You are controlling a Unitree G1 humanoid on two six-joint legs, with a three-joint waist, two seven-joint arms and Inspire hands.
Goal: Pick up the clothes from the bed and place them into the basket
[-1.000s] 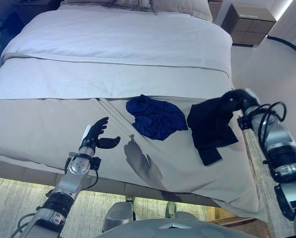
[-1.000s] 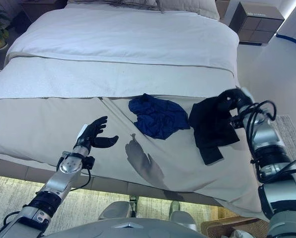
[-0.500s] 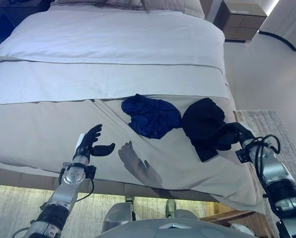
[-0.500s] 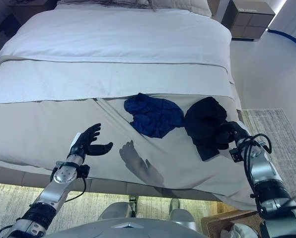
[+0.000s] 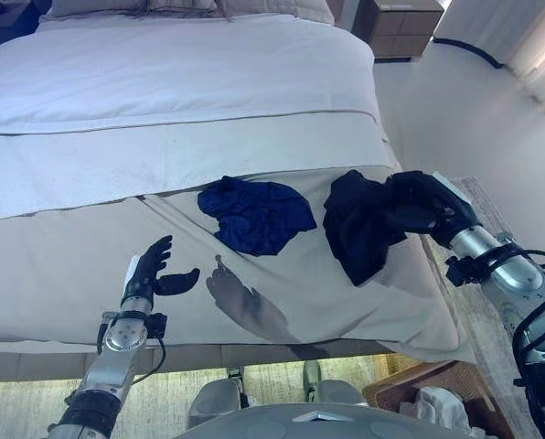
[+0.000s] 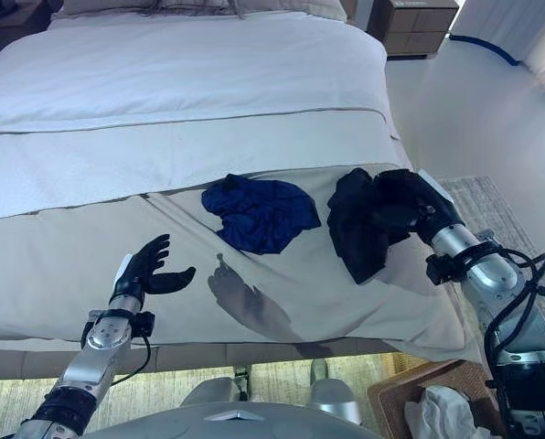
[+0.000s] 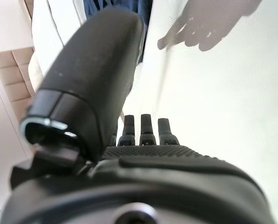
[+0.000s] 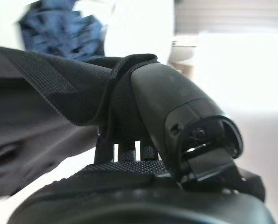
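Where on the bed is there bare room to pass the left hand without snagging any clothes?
Bare cover lies around the open left hand, up to the blue garment. The white upper bed is bare too. It is crowded on the bed's right side, where the right hand grips the black garment beside the blue one.

The room is evenly and brightly lit from above, and the pale bed (image 5: 190, 82) shows no harsh glare. The left hand (image 5: 150, 270) throws a soft-edged grey shadow on the cover just beside it. Both wrist views are washed out behind the dark hands; the blue garment (image 8: 59, 30) is blurred, and the right hand (image 8: 176, 121) sits near focus.
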